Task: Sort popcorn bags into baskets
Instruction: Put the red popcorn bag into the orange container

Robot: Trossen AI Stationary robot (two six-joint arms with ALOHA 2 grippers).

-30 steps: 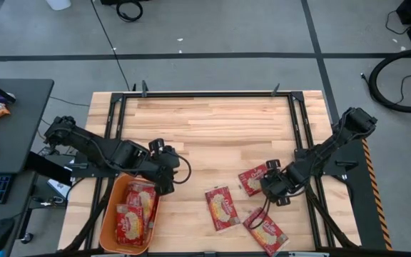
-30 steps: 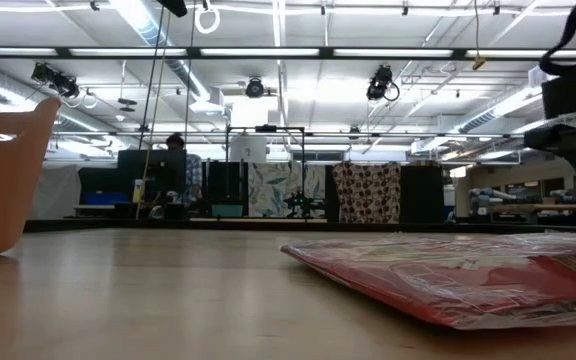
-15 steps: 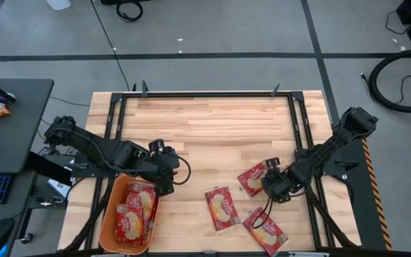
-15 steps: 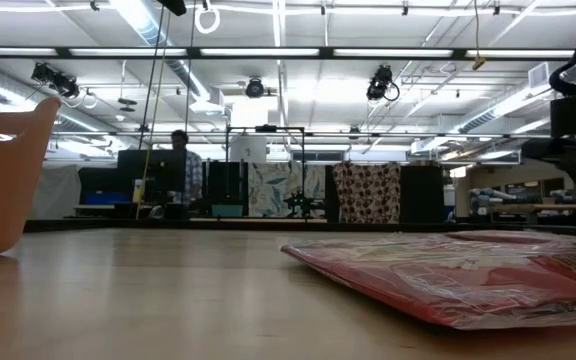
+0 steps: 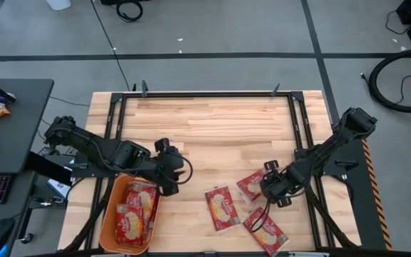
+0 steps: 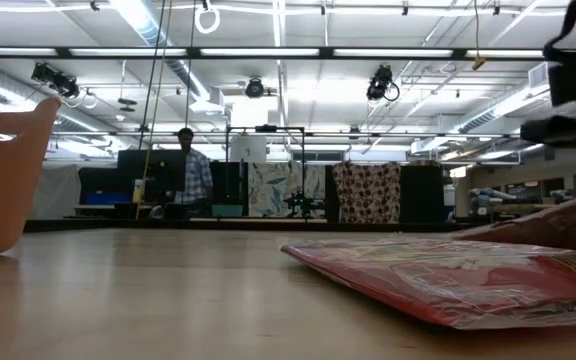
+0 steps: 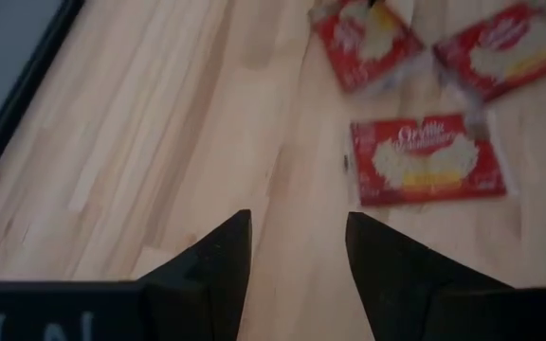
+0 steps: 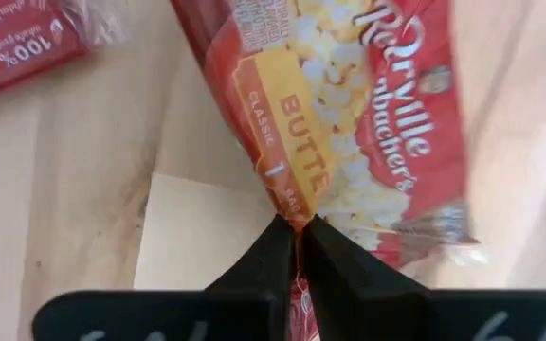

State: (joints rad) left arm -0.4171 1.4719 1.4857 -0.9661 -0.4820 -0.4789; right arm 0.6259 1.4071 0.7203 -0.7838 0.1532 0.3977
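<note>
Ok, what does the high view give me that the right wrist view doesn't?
Only the high view shows the orange basket with popcorn bags inside, the left tool open beside its rim, and two loose bags, one at mid-table and one near the front edge. Only the right wrist view shows the pinch: the right tool shut on the edge of the held bag, its butter lettering readable. Both show that held bag, the right tool and the wooden table.

You see orange plastic bin cut by low view's edge; flat red popcorn packet cropped in right wrist view.
</note>
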